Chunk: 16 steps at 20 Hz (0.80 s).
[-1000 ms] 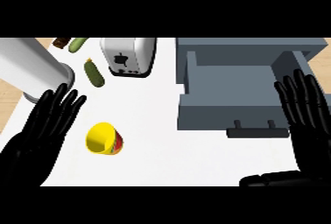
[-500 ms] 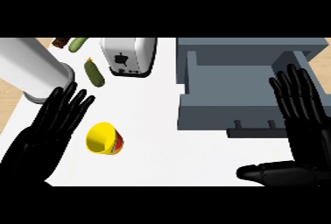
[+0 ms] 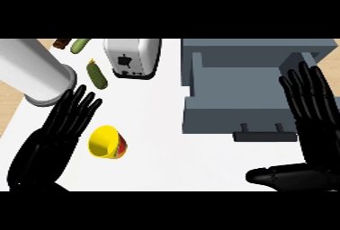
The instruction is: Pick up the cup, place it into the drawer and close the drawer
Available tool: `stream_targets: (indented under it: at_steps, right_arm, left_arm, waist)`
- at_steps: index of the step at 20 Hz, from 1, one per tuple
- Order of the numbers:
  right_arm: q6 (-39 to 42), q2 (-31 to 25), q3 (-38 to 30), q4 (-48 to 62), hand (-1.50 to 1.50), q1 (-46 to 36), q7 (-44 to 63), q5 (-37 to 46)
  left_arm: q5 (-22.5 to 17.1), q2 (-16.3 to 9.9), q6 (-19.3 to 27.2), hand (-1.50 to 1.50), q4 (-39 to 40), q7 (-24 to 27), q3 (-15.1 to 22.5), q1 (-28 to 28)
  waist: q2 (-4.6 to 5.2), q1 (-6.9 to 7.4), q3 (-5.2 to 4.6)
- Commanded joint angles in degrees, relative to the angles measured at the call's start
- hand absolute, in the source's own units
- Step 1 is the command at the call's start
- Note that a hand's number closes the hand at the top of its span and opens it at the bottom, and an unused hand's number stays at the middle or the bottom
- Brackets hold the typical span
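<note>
Hands: left (image 3: 56, 141), right (image 3: 312, 112) both spread | one cup (image 3: 107, 142) | one open drawer (image 3: 229, 114)

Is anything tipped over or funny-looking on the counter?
No. The yellow cup stands upright on the white counter, right beside the open left hand. The grey drawer stands open. Nothing looks spilled or broken.

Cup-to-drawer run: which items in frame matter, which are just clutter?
Job:
yellow cup, upright
open grey drawer
left robot hand, open beside the cup
right robot hand, open

Clutter:
toaster
white cylinder
two green vegetables
</note>
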State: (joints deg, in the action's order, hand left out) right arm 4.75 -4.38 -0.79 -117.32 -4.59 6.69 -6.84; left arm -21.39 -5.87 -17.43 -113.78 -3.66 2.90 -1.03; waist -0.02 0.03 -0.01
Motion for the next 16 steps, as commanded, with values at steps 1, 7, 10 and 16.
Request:
stream_targets:
  at_steps: [1, 7, 10, 16]
  right_arm:
    - [1.0, 0.2, 0.9, -0.7, -1.5, 1.2, -0.7, 0.7]
    - [-1.6, 3.0, 4.0, -3.3, -1.5, 3.4, -1.0, 3.6]
    - [-1.0, 1.3, 0.4, 1.0, -1.5, -1.4, -0.1, 1.4]
    - [-0.9, 1.1, 0.8, 1.1, -1.5, -2.0, 0.2, 2.3]
  left_arm:
    - [-2.5, -1.1, -1.5, -1.5, 0.8, -0.6, -3.7, 0.4]
    - [0.2, -0.2, -1.0, -1.5, -1.4, -2.3, -1.4, -3.9]
    - [5.2, 1.7, -2.0, -1.5, 2.7, 2.9, 0.8, -7.1]
    - [8.3, 0.4, -3.3, -1.5, 15.4, 9.0, -4.2, -2.0]
  waist:
    - [-0.01, -0.01, 0.0]
    - [-0.04, 0.04, 0.0]
    - [0.0, 0.12, 0.0]
    - [0.04, -0.07, -0.01]
